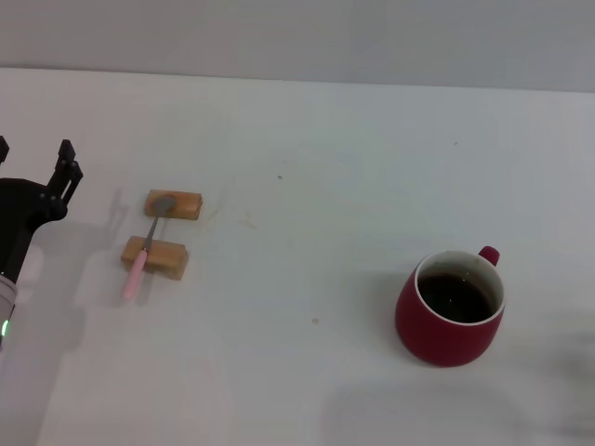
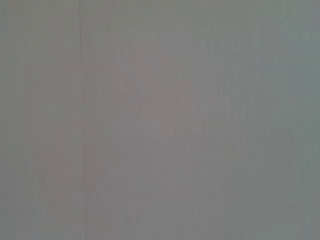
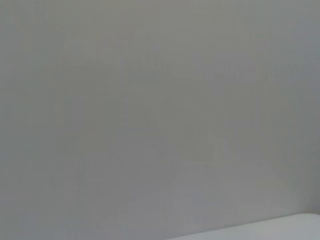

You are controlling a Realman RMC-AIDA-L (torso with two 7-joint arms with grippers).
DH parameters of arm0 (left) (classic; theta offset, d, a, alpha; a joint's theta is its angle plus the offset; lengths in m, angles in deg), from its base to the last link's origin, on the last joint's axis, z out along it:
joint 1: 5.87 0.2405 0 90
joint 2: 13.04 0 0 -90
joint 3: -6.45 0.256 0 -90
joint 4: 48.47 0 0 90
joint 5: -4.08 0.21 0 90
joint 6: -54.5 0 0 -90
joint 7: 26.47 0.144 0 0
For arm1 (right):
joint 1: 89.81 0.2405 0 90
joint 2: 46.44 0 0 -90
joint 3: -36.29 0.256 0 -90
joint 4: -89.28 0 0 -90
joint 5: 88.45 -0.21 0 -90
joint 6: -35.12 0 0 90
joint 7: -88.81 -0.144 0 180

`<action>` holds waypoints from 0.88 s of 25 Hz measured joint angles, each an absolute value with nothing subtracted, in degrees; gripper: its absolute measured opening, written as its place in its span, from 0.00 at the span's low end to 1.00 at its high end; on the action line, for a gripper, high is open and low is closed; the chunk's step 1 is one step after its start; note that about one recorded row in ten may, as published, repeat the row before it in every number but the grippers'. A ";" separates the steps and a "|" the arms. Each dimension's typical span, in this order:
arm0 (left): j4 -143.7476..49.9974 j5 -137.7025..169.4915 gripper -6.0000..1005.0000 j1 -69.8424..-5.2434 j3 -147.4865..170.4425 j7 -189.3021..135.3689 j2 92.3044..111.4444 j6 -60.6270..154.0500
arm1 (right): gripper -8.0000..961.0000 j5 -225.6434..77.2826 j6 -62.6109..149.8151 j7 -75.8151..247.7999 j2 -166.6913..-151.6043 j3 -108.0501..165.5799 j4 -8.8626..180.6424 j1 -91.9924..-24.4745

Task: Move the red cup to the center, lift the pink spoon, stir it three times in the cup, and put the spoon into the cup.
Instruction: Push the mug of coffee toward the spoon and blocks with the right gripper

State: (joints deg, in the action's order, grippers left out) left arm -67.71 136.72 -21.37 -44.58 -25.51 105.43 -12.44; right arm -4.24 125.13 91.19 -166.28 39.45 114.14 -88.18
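Note:
The red cup (image 1: 451,316) stands upright on the white table (image 1: 307,167) at the right front, its small handle (image 1: 489,254) pointing to the far right, its inside dark. The pink spoon (image 1: 141,255) lies across two tan wooden blocks at the left, its grey bowl on the far block and its pink handle end hanging past the near block. My left gripper (image 1: 33,156) is at the far left edge, open and empty, left of the spoon and apart from it. My right gripper is out of view. Both wrist views show only plain grey surface.
The far wooden block (image 1: 174,203) and the near wooden block (image 1: 156,257) carry the spoon. The table's back edge meets a grey wall (image 1: 297,37). A faint shadow lies on the table at the front right.

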 joint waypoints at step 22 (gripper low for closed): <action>-67.71 136.71 0.80 -21.48 -45.33 -25.51 105.43 -12.58 | 0.01 0.29 118.49 93.37 -166.23 28.13 119.17 -86.21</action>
State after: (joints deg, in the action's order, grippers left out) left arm -67.71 136.71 -21.48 -45.33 -25.51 105.43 -12.58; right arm 0.29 118.49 93.37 -166.23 28.13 119.17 -86.21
